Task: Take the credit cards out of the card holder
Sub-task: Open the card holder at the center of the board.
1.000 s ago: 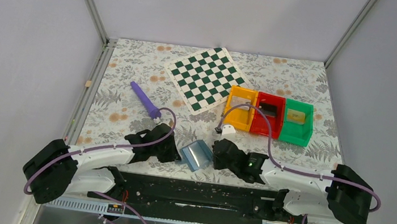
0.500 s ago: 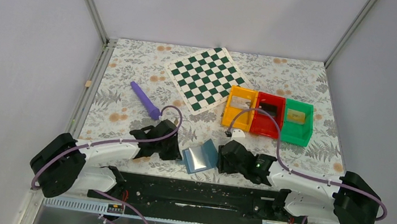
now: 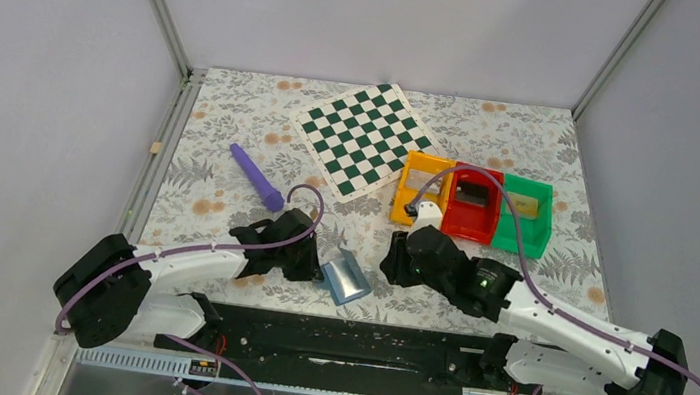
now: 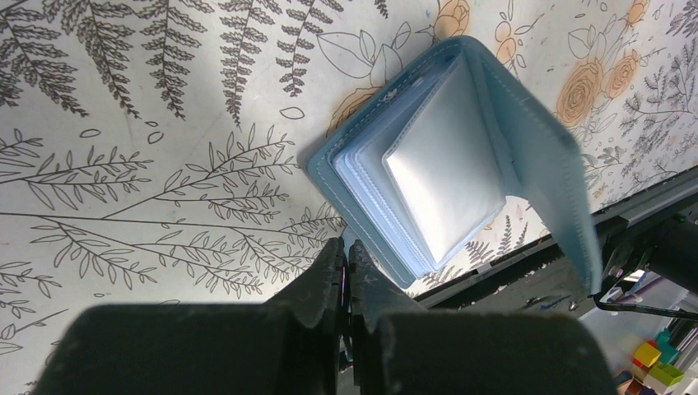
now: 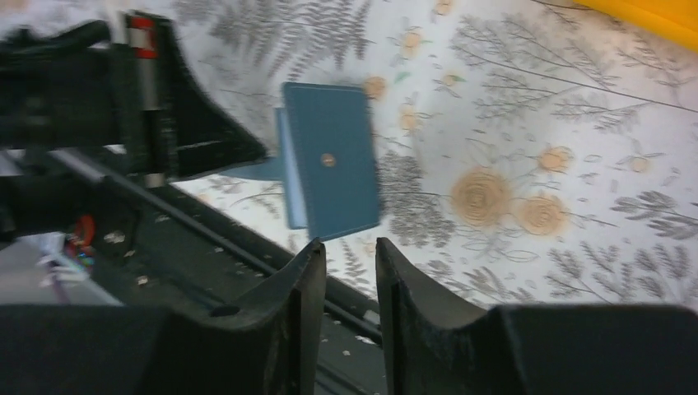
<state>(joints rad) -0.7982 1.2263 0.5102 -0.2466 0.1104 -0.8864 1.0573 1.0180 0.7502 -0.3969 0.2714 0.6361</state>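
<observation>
Top view: card holder is seen half-open, between left gripper and right gripper; right gripper is kept apart from it.

Left wrist view: left gripper is pressed shut on strap of card holder. Pinch is thin; slip is risked if tugged.

Right wrist view: right gripper is parted narrowly, nothing is held. Raised cover may be knocked shut on approach. Credit cards are not seen.
</observation>
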